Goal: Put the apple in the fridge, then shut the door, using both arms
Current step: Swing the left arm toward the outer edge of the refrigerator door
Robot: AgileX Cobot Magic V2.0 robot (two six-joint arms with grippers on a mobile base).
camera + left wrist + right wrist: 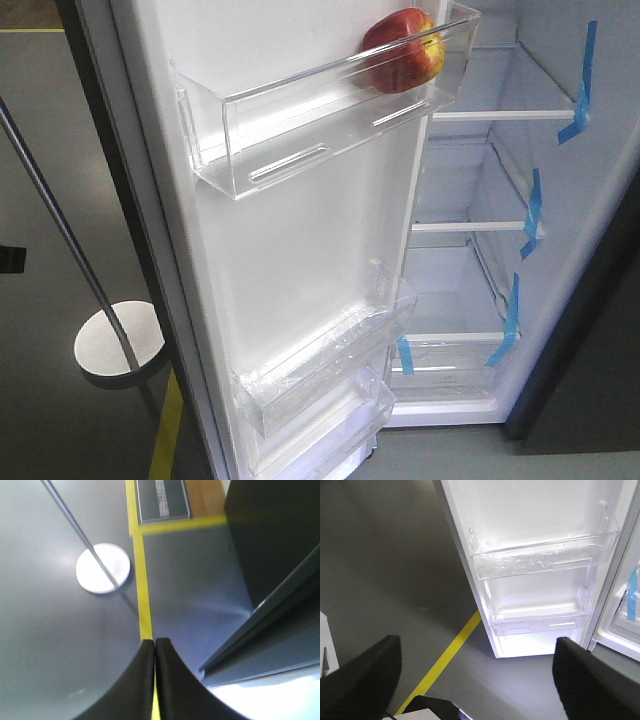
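While the door [290, 260] of the fridge [470, 270] stands open, the apple [403, 50] is seen resting in its top clear bin [300, 140]
The right gripper [477, 647] is held wide open and empty, with two lower door bins [540, 560] ahead of it and slightly to its right, the apple's bin being higher on the door than these; a yellow floor line [445, 657] is seen between its fingers. The left gripper [154, 647] is pressed fully closed on nothing, with a white round stand base [103, 568] ahead to its left and the door's dark outer edge to its right
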